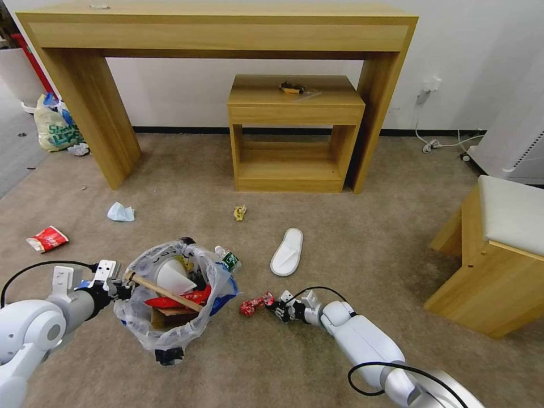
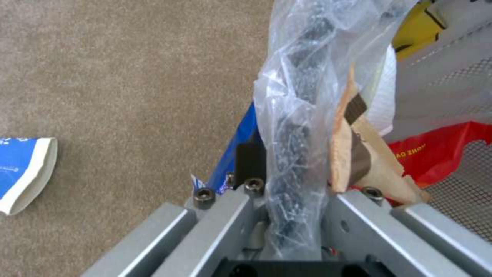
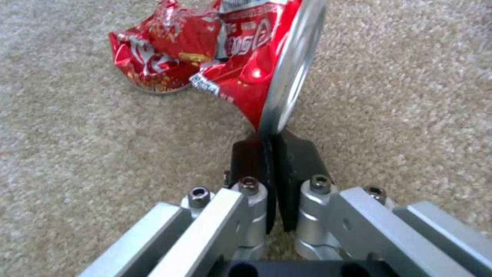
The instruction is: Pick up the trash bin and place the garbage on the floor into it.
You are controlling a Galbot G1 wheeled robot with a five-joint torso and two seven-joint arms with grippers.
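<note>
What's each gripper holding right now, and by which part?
Left gripper is shut on the trash bin, clamping its bag-lined rim. Right gripper is shut on the crushed red can, pinching the edge of its silver end.

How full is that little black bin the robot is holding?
Fairly full. The trash bin held by the left pincer holds a stick, cardboard and red wrapper near its rim.

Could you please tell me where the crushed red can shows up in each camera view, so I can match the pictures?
Head view: crushed red can on the carpet, pinched by the right gripper, right of the trash bin.
Left wrist view: not in it.
Right wrist view: crushed red can near the picture's top middle, its rim between the black pads.
Shared landmark: the right gripper.
</note>
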